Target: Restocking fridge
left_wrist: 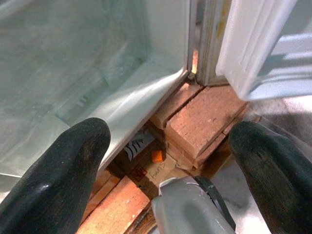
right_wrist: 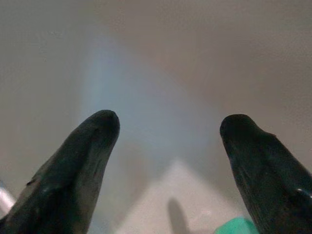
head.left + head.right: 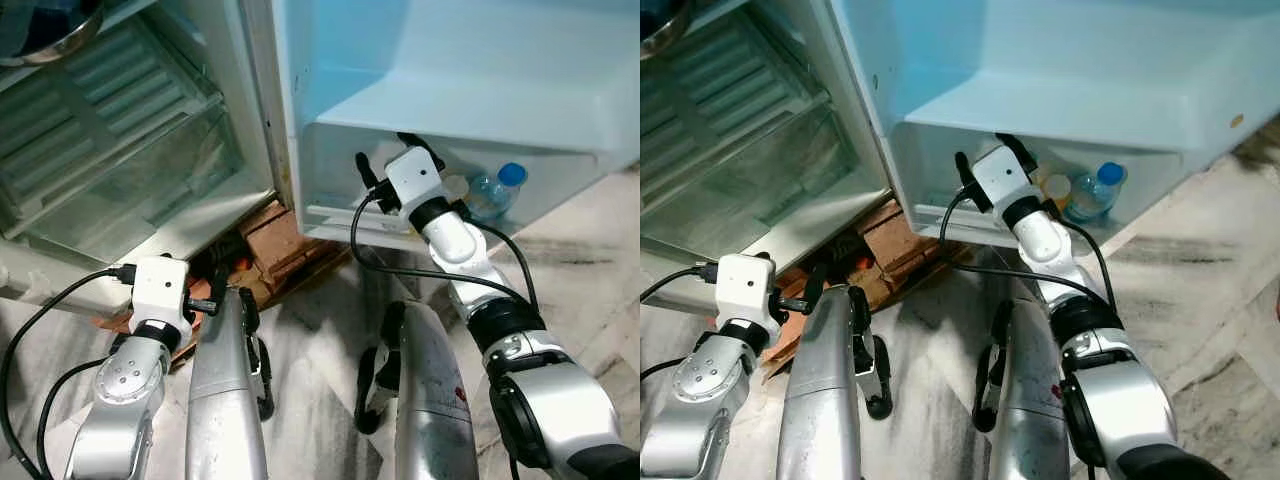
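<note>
At the far left the fridge (image 3: 150, 150) stood open, its pale interior showing ribbed shelving above a clear drawer near the bottom. The left gripper (image 1: 168, 161) hung low in front of the fridge's bottom edge, its two black fingers (image 1: 68, 170) spread wide with nothing between them; past them lay the bricks (image 1: 204, 117) propping up the fridge's corner, and a bit of printed cardboard beside them. In the head views those bricks (image 3: 275, 240) sat on the marble floor (image 3: 590, 260) just under the hinge side of the cabinet. To the right of the hinge, the open fridge door (image 3: 450, 70) carried a lower door shelf (image 3: 340, 215). The right gripper (image 2: 168, 161) was reaching into that shelf, fingers (image 2: 78, 161) held apart and gripping nothing, facing a plain pale wall with a sliver of green at the picture's edge. Further right in the same shelf stood a water bottle (image 3: 495, 192) with a blue cap, upright, with a white-capped container (image 3: 1056, 187) just beside it, near the right wrist.
</note>
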### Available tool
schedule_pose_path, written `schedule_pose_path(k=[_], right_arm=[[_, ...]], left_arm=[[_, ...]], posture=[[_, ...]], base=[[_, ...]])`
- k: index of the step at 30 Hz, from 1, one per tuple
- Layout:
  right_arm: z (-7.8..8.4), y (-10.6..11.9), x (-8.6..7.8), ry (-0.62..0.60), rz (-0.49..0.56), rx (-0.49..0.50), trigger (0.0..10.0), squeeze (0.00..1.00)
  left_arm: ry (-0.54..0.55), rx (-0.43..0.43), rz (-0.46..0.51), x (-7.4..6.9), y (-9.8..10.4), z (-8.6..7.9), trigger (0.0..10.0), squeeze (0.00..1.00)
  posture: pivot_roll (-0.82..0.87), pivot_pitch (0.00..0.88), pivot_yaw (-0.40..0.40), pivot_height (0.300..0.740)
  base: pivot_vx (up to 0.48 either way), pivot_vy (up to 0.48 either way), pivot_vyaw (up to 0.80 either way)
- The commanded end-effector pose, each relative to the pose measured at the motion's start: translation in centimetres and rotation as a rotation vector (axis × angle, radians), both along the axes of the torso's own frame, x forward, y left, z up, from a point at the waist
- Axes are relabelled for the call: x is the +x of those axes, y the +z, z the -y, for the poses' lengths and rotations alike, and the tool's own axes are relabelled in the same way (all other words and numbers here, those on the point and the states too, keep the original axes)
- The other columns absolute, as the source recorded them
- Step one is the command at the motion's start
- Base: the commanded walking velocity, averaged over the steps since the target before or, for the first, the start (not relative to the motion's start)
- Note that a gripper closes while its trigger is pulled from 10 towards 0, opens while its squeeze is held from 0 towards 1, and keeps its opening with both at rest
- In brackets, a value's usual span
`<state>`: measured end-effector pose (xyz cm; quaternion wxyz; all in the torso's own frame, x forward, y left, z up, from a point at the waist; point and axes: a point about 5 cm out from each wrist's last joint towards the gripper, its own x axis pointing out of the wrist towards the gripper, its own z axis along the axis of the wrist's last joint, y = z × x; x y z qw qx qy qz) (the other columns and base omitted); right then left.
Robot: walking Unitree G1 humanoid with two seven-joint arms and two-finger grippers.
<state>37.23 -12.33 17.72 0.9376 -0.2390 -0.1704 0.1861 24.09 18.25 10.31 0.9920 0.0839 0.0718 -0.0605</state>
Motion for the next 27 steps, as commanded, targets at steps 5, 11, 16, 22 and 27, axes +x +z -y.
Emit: schedule_pose_path(k=[5, 11, 16, 22, 27], right_arm=[[-0.4, 0.2, -2.0, 0.116, -0.041, 0.033, 10.0, 1.00], [-0.1, -2.0, -5.3, 0.140, -0.098, 0.097, 10.0, 1.00], [0.6, -3.0, -7.6, 0.052, -0.108, 0.231, 10.0, 1.00], [2.1, -4.7, -11.1, -0.121, -0.093, 0.249, 10.0, 1.00], [2.8, -4.8, -11.6, -0.168, -0.078, 0.216, 10.0, 1.00]], left_arm=[[0.018, -0.020, -0.009, -0.3, -1.0, 0.3, 10.0, 0.00], [0.032, -0.043, -0.004, -0.3, -1.5, 0.8, 10.0, 0.00], [0.056, -0.061, 0.005, 0.0, -1.7, 0.9, 10.0, 0.00], [0.068, -0.077, 0.007, 0.0, -2.3, 1.1, 10.0, 0.00], [0.068, -0.082, 0.001, 0.2, -2.9, 1.5, 10.0, 0.00]], posture=[[0.10, 0.265, -0.021, 0.567], [0.09, 0.209, -0.034, 0.567], [0.09, 0.171, -0.040, 0.567], [0.06, 0.106, -0.039, 0.567], [0.05, 0.072, -0.043, 0.567]], base=[[0.000, 0.000, 0.00], [0.000, 0.000, 0.00], [0.000, 0.000, 0.00], [0.000, 0.000, 0.00], [0.000, 0.000, 0.00]])
